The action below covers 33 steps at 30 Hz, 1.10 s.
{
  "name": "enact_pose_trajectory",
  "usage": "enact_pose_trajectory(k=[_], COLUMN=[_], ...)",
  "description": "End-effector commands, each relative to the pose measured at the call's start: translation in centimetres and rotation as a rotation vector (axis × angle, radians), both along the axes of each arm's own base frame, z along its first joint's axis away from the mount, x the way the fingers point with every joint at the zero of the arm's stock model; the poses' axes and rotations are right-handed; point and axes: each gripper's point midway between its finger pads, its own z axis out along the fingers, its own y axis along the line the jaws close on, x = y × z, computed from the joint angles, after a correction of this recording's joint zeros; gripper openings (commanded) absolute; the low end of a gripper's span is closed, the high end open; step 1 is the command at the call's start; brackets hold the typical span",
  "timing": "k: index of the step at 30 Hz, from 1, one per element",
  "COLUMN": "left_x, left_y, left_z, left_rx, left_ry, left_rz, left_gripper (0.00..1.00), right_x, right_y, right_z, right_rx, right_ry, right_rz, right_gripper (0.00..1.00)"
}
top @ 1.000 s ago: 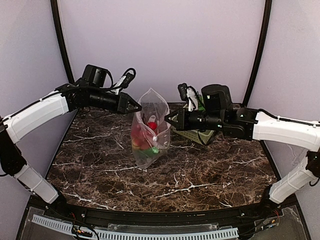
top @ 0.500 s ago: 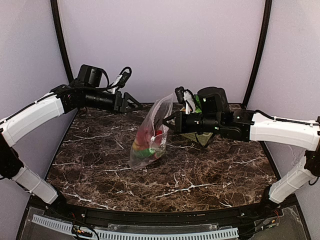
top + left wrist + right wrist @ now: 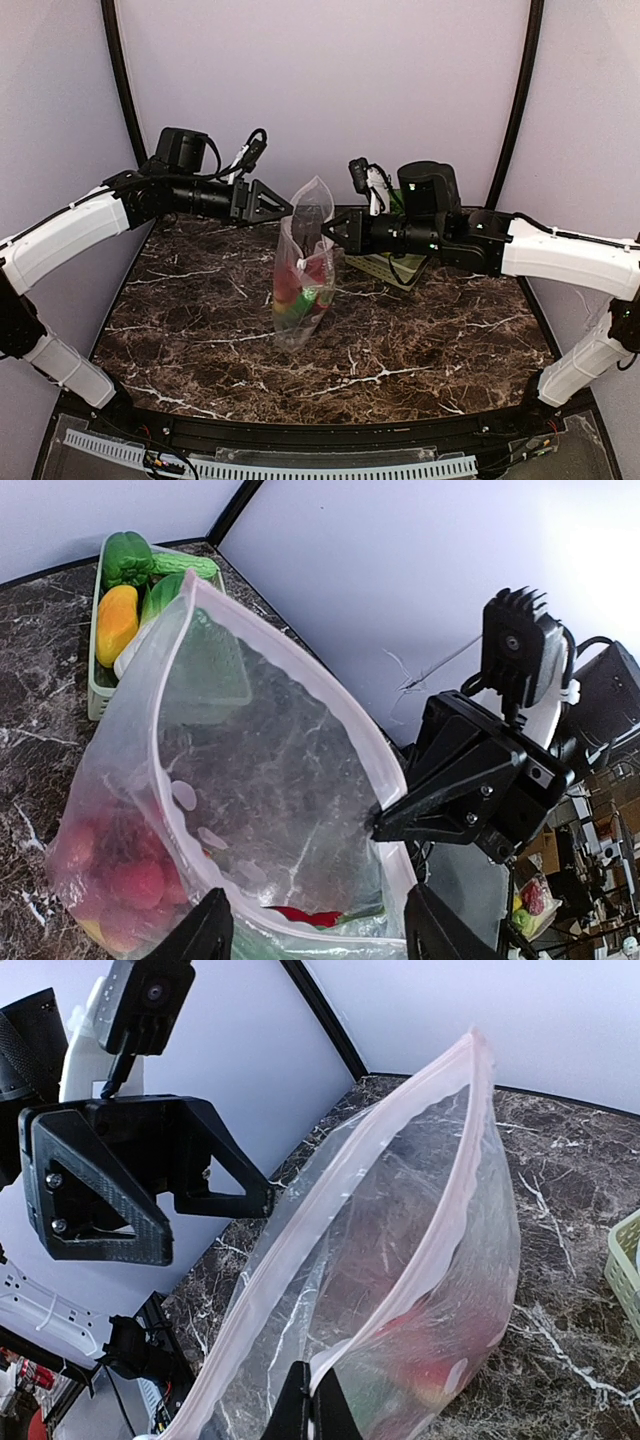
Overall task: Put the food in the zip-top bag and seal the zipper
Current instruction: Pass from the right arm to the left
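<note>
Two hands (image 3: 284, 208) (image 3: 328, 232) level beside zip-top bag (image 3: 305, 280)

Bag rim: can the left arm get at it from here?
Probably yes: the left gripper is open beside the bag rim, nothing between; the right gripper pinches the other side.

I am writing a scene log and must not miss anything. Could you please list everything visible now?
zip-top bag: one, clear, upright at table centre, mouth open.
zipper: one, pale pink, along the bag's mouth.
food in bag: several pieces, red and green, at its bottom.
basket: one, pale green, far edge, right of the bag.
food in basket: green pepper, yellow-orange piece, cucumber, one each.
table: one, dark marble, below the arms.
left fingers: two, black, open, near the bag's mouth.
right fingers: two, black, shut on the bag's rim.
</note>
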Motion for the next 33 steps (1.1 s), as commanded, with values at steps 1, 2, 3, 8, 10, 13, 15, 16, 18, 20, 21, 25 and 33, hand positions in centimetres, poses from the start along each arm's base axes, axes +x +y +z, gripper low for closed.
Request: enact_pose_trajectory(k=[1, 2, 3, 8, 10, 13, 15, 16, 18, 20, 21, 25, 33], left_x=[0.4, 0.3, 0.3, -0.1, -0.3, -0.3, -0.3, -0.2, -0.2, -0.1, 0.0, 0.4, 1.0], left_y=[0.5, 0.6, 0.8, 0.8, 0.4, 0.0, -0.1, -0.2, -0.5, -0.8, -0.9, -1.2, -1.7], left_z=[-1.6, -1.7, -2.0, -2.5, -3.1, -3.9, -4.3, -4.1, -4.0, -3.9, -3.9, -4.1, -4.3], left_rx=[0.055, 0.063, 0.074, 0.073, 0.067, 0.076, 0.076, 0.063, 0.04, 0.024, 0.022, 0.021, 0.014], left_ry=[0.013, 0.006, 0.004, 0.013, 0.04, 0.061, 0.07, 0.064, 0.066, 0.079, 0.083, 0.089, 0.1], left_rz=[0.045, 0.048, 0.059, 0.053, 0.032, 0.025, 0.024, 0.021, 0.016, 0.011, 0.009, 0.009, 0.01], left_gripper=[0.59, 0.59, 0.59, 0.61, 0.61, 0.58, 0.53, 0.49, 0.45, 0.43, 0.42, 0.34, 0.29], right_x=[0.2, 0.1, 0.2, 0.0, 0.1, 0.1, 0.0, 0.1, 0.1, 0.0, 0.0, 0.0, -0.1], right_y=[0.5, 0.5, 0.5, 0.7, 0.7, 0.8, 0.9, 0.8, 0.9, 1.0, 1.1, 1.1, 1.2], right_z=[1.6, 1.3, 1.1, 0.7, 0.8, 0.8, 0.8, 0.9, 0.7, 0.6, 0.6, 0.5, 0.2], right_rx=[0.04, 0.038, 0.036, 0.033, 0.034, 0.035, 0.036, 0.036, 0.034, 0.031, 0.031, 0.029, 0.018], right_ry=[-0.037, -0.032, -0.029, -0.021, -0.022, -0.021, -0.023, -0.023, -0.022, -0.019, -0.017, -0.018, -0.018], right_rz=[-0.005, -0.005, -0.006, 0.001, 0.002, 0.003, 0.006, 0.006, 0.006, 0.01, 0.01, 0.016, 0.018], right_gripper=[0.0, 0.0, 0.0, 0.0, 0.0, 0.0, 0.0, 0.0, 0.0, 0.0, 0.0, 0.0, 0.0])
